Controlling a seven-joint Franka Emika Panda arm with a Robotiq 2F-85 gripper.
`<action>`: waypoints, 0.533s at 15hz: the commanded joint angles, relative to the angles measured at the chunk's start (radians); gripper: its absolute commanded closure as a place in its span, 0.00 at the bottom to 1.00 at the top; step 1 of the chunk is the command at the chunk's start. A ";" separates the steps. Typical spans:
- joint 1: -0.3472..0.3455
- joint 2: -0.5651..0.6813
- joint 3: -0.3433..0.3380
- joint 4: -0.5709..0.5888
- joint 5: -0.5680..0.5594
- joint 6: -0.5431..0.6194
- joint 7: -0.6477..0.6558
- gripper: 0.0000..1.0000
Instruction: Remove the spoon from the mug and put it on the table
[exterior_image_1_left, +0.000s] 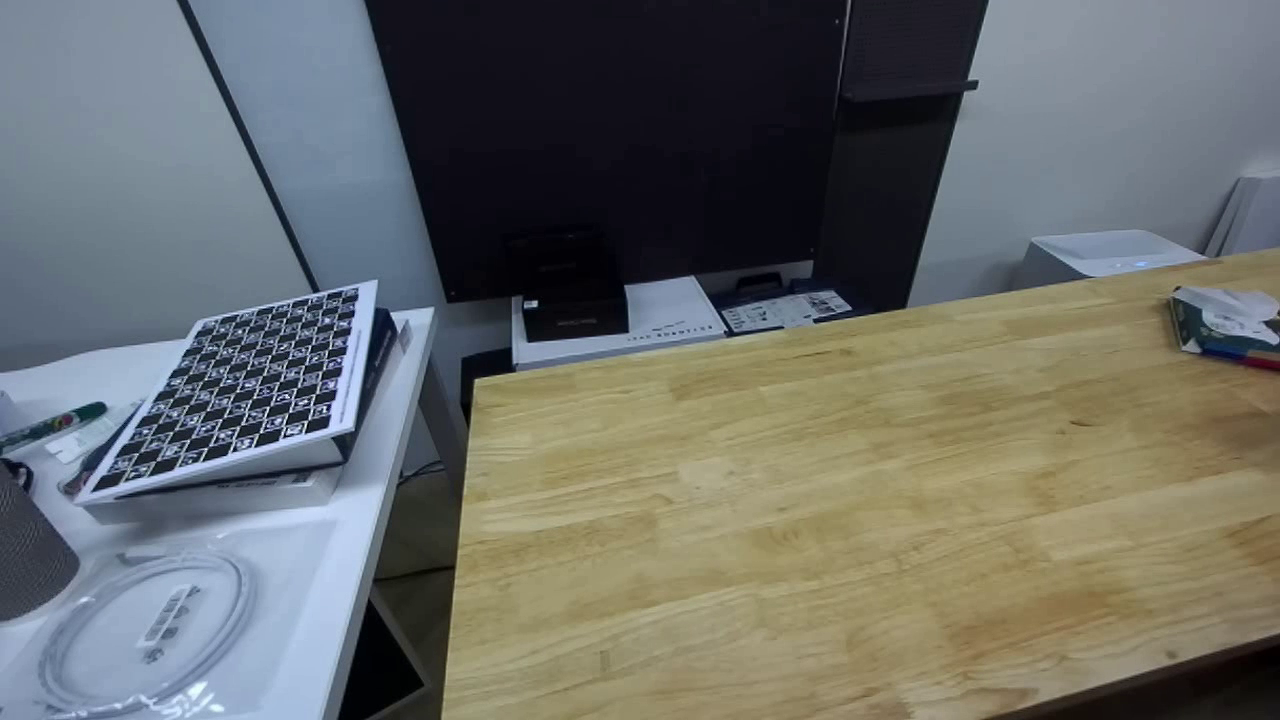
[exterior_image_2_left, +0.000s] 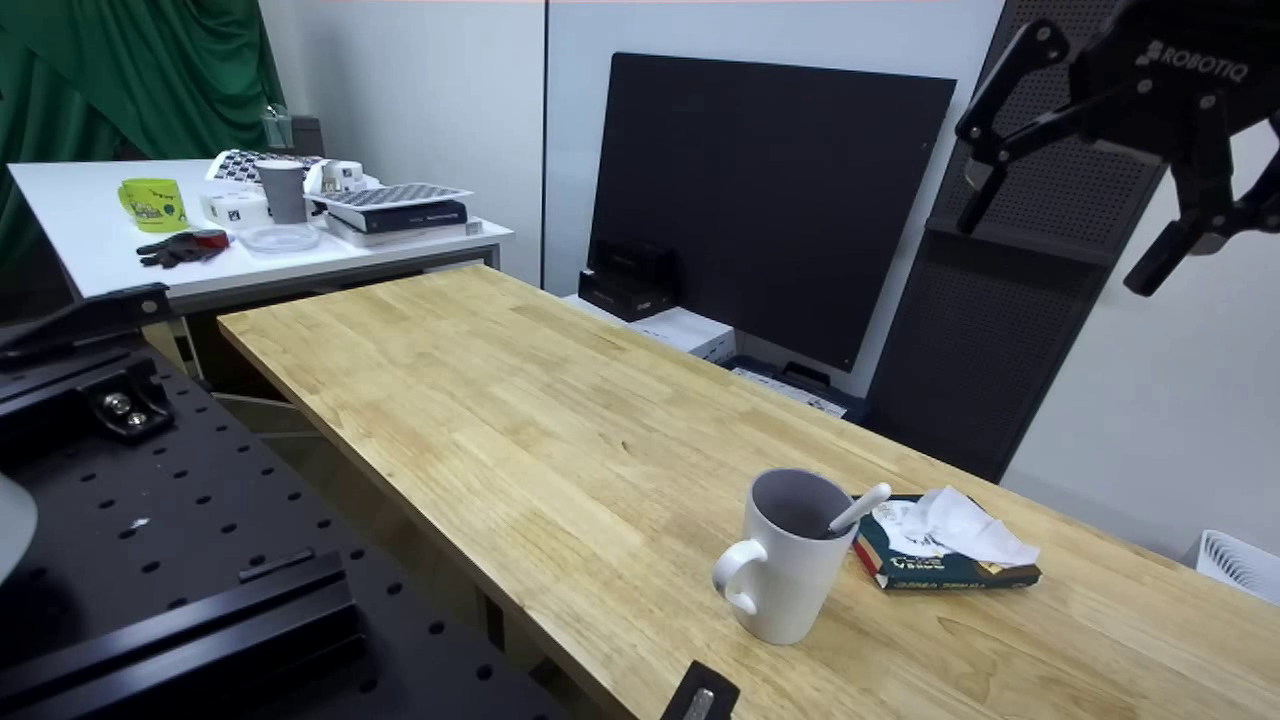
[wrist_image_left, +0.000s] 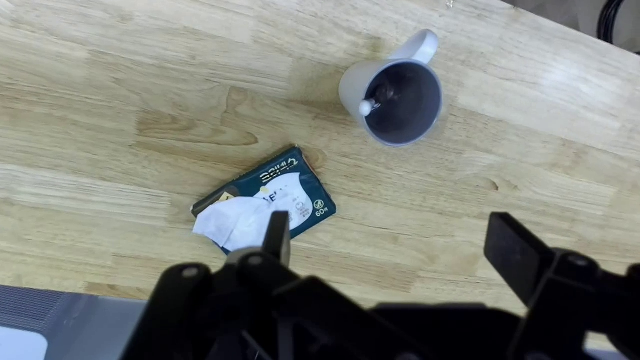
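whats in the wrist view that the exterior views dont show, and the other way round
Only the wrist view: a bundled black cable past the edge of the table, and a readable printed "60" on the green pack.

Only the exterior views: the black board, the white side desk and, in an exterior view, the lime-green flat item on it.

Shared: the table and green pack in all three; the white mug, the spoon leaning in it and the open hand in the wrist view and in an exterior view.
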 joint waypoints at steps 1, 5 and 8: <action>-0.049 0.076 0.046 0.076 0.032 -0.024 -0.001 0.00; -0.072 0.117 0.077 0.081 0.052 -0.021 -0.005 0.00; -0.083 0.141 0.087 0.078 0.052 -0.026 0.002 0.00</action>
